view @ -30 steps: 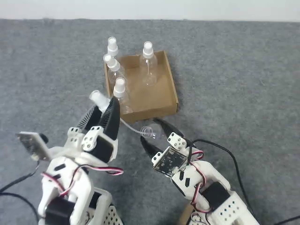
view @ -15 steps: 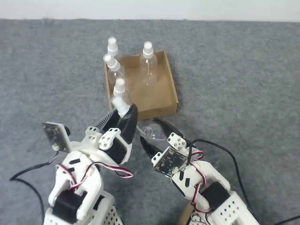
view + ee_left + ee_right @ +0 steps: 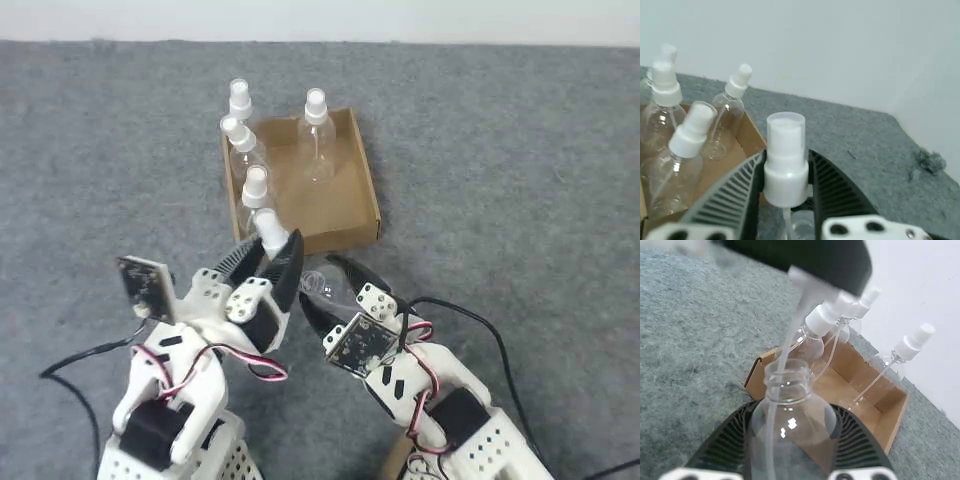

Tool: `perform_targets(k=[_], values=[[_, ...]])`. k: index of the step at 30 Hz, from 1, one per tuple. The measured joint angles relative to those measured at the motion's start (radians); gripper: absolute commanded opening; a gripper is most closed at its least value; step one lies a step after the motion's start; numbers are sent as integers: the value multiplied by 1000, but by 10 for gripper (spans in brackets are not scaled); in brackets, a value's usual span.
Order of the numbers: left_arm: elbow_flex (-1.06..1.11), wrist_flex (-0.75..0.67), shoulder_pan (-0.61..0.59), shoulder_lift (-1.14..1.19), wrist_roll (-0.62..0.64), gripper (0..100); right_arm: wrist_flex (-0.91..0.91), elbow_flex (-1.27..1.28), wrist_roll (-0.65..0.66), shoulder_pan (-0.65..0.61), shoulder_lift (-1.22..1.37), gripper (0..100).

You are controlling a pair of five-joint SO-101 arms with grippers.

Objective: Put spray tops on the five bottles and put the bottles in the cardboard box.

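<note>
Now the left hand clamps the fifth spray top, its tube inside the bottle clasped by the right hand; next, seat and twist it.

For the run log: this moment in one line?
left gripper: shut on spray top | right gripper: shut on uncapped bottle | cardboard box: four capped bottles

You're at a bare robot test bench, more lab than home: grey carpet for a work surface, a plain white wall close behind, loose cables trailing across it, and lint gathered near the wall.
</note>
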Motion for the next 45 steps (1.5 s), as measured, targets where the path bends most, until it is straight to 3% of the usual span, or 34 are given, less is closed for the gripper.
perform_targets(k=[13, 20, 31, 45], values=[[11, 2, 61, 3, -12, 17, 0, 0, -51, 0, 0, 26], [11, 2, 61, 2, -12, 171, -20, 0, -77, 26, 0, 27], [11, 23, 58, 3, -15, 322, -20, 0, -109, 44, 0, 27], [11, 29, 58, 3, -17, 341, -29, 0, -109, 44, 0, 28]])
